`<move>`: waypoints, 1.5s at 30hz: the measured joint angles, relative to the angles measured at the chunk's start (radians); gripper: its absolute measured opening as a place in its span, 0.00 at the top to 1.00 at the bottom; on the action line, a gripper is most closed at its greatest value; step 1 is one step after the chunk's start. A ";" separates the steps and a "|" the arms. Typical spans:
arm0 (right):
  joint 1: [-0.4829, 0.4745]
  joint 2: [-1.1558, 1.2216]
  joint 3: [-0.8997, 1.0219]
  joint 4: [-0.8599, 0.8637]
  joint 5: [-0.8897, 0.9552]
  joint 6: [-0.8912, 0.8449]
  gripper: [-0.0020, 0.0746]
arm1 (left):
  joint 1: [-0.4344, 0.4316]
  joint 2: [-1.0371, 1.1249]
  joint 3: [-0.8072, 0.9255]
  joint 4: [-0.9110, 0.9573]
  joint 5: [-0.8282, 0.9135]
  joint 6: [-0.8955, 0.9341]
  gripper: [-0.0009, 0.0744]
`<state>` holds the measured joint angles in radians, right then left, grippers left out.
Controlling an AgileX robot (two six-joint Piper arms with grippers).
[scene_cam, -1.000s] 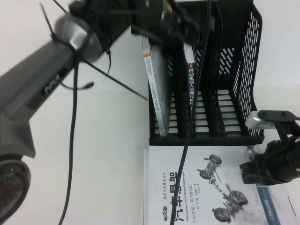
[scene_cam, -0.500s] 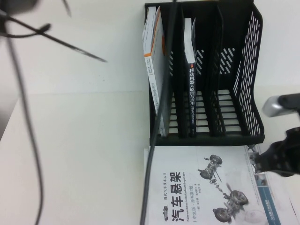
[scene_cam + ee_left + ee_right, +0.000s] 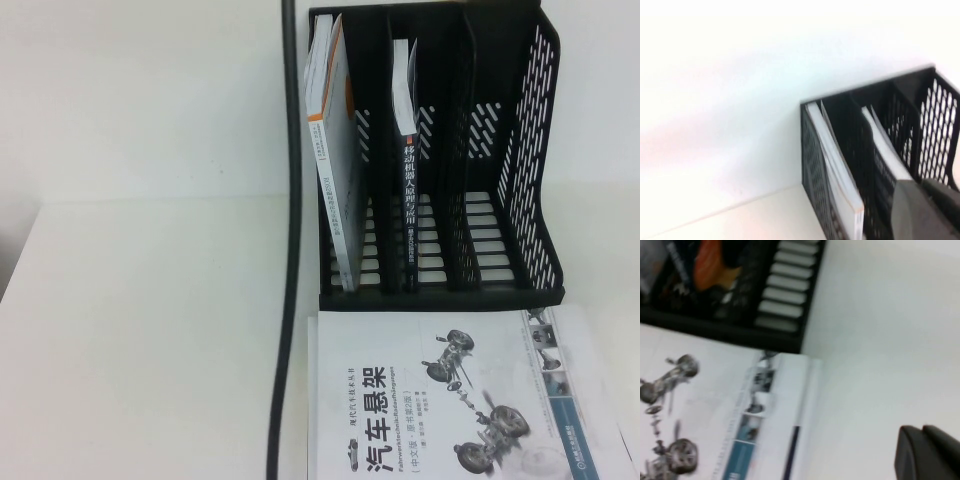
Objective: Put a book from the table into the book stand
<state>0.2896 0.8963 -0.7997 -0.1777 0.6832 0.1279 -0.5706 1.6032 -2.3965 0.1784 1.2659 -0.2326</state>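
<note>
The book [image 3: 409, 190], dark with white characters on its spine, stands upright in the second slot of the black book stand [image 3: 520, 150] at the back of the table [image 3: 150, 330]. Neither arm shows in the high view. In the left wrist view my left gripper [image 3: 921, 186] hangs above and in front of the book stand [image 3: 812, 150], shut on nothing, clear of the book [image 3: 879, 137]. My right gripper [image 3: 921, 432] hovers shut over bare table, to the side of the book stand [image 3: 740, 330]. Orange cover graphics of the book [image 3: 710, 265] show there.
A white book with an orange stripe [image 3: 335, 170] leans in the stand's leftmost slot. A white book with a car-suspension drawing [image 3: 420, 400] lies flat on the table just in front of the stand. A black cable [image 3: 287, 250] hangs down through the high view.
My left arm has pulled away from above the stand and out of the high view, its gripper now shut. The right gripper has also left that view at the right edge.
</note>
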 joint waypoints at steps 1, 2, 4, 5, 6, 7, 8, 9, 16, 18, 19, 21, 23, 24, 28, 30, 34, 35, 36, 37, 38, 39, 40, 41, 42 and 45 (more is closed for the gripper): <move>0.000 -0.029 0.001 -0.021 0.014 0.012 0.98 | -0.001 -0.018 0.034 -0.003 0.000 0.000 0.99; 0.000 -0.058 0.006 -0.034 0.026 0.021 0.98 | -0.001 -0.038 0.074 -0.007 0.000 0.004 0.99; 0.000 -0.114 0.030 -0.046 0.035 0.029 0.98 | -0.001 -0.079 0.167 -0.011 -0.006 0.006 0.99; 0.000 -0.140 0.044 -0.050 0.037 0.034 0.98 | -0.001 -0.107 0.230 -0.011 -0.027 0.004 0.99; 0.000 -0.173 0.063 -0.050 0.039 0.043 0.98 | -0.001 -0.138 0.286 -0.011 -0.054 -0.002 0.99; 0.000 -0.206 0.085 -0.050 0.039 0.048 0.98 | -0.001 -0.172 0.362 -0.015 -0.095 -0.008 0.99; 0.000 -0.239 0.109 -0.052 0.039 0.053 0.98 | -0.001 -0.210 0.443 -0.022 -0.143 -0.019 0.99; 0.000 -0.273 0.129 -0.052 0.039 0.055 0.98 | -0.001 -0.242 0.528 -0.030 -0.195 -0.027 0.99; 0.000 -0.435 0.266 0.006 0.016 0.060 0.98 | -0.001 -0.522 1.131 -0.097 -0.615 -0.045 0.99; 0.000 -0.467 0.293 0.045 0.008 0.060 0.98 | -0.001 -0.579 1.299 -0.098 -0.732 -0.051 0.99; 0.000 -0.483 0.309 0.066 0.005 0.060 0.98 | -0.001 -0.609 1.377 -0.099 -0.794 -0.053 0.99; 0.000 -0.509 0.337 0.099 -0.008 0.060 0.98 | -0.001 -0.656 1.502 -0.099 -0.918 -0.055 0.99; 0.000 -0.529 0.371 0.127 -0.022 0.060 0.98 | -0.001 -0.691 1.618 -0.099 -1.030 -0.055 0.99; 0.000 -0.534 0.389 0.135 -0.022 0.060 0.98 | -0.001 -0.705 1.657 -0.099 -1.068 -0.055 0.99; 0.000 -0.548 0.440 0.147 -0.039 0.060 0.98 | -0.001 -0.724 1.781 -0.099 -1.197 -0.055 0.99; 0.000 -0.548 0.449 0.147 -0.055 0.060 0.98 | -0.001 -0.724 1.806 -0.099 -1.218 -0.055 0.99; 0.000 -0.548 0.449 0.151 -0.058 0.060 0.98 | -0.001 -0.724 1.818 -0.099 -1.235 -0.055 0.99; 0.000 -0.548 0.449 0.151 -0.058 0.060 0.98 | -0.001 -0.724 1.818 -0.099 -1.237 -0.055 0.99; 0.000 -0.548 0.449 0.151 -0.054 0.060 0.98 | -0.001 -0.724 1.818 -0.099 -1.237 -0.055 0.99; 0.000 -0.548 0.449 0.153 -0.051 0.060 0.98 | -0.001 -0.724 1.818 -0.099 -1.239 -0.055 0.99; 0.000 -0.548 0.449 0.153 -0.046 0.060 0.98 | -0.001 -0.724 1.818 -0.099 -1.240 -0.055 0.99; 0.000 -0.548 0.449 0.153 -0.040 0.060 0.98 | -0.001 -0.724 1.818 -0.099 -1.240 -0.055 0.99; 0.000 -0.548 0.449 0.153 -0.036 0.060 0.98 | -0.001 -0.724 1.818 -0.099 -1.240 -0.055 0.99; 0.000 -0.548 0.449 0.153 -0.033 0.060 0.98 | -0.001 -0.724 1.818 -0.099 -1.240 -0.055 0.99; 0.000 -0.548 0.449 0.153 -0.032 0.060 0.98 | -0.001 -0.724 1.818 -0.099 -1.240 -0.055 0.99; 0.000 -0.548 0.449 0.153 -0.032 0.060 0.98 | -0.001 -0.724 1.818 -0.099 -1.240 -0.055 0.99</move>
<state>0.2896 0.3478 -0.3509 -0.0243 0.6517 0.1874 -0.5712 0.8793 -0.5789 0.0794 0.0255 -0.2879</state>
